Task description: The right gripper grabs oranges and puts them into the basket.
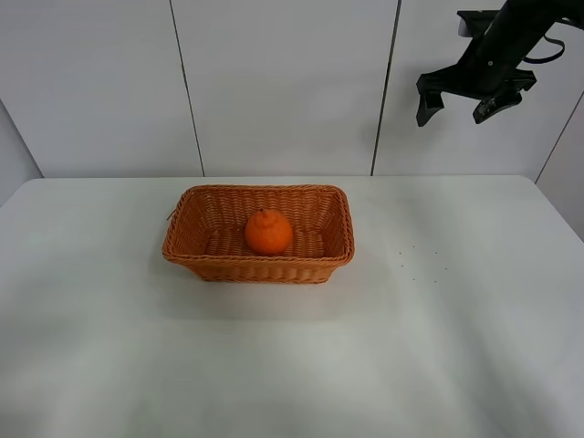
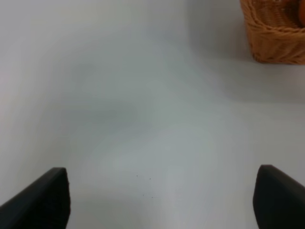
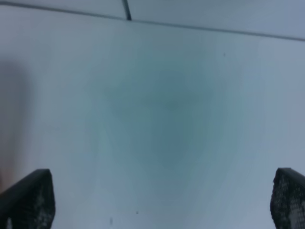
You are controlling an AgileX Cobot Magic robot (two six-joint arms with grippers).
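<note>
The orange, bright with a knob top, lies inside the woven wicker basket at the table's middle. My right gripper hangs high at the upper right, well above and to the right of the basket, open and empty. Its two dark fingertips frame the bare table in the right wrist view. My left gripper is open and empty over bare table. A corner of the basket shows in the left wrist view. The left arm does not show in the exterior view.
The white table has a few tiny dark specks to the right of the basket. A panelled white wall stands behind the table's far edge.
</note>
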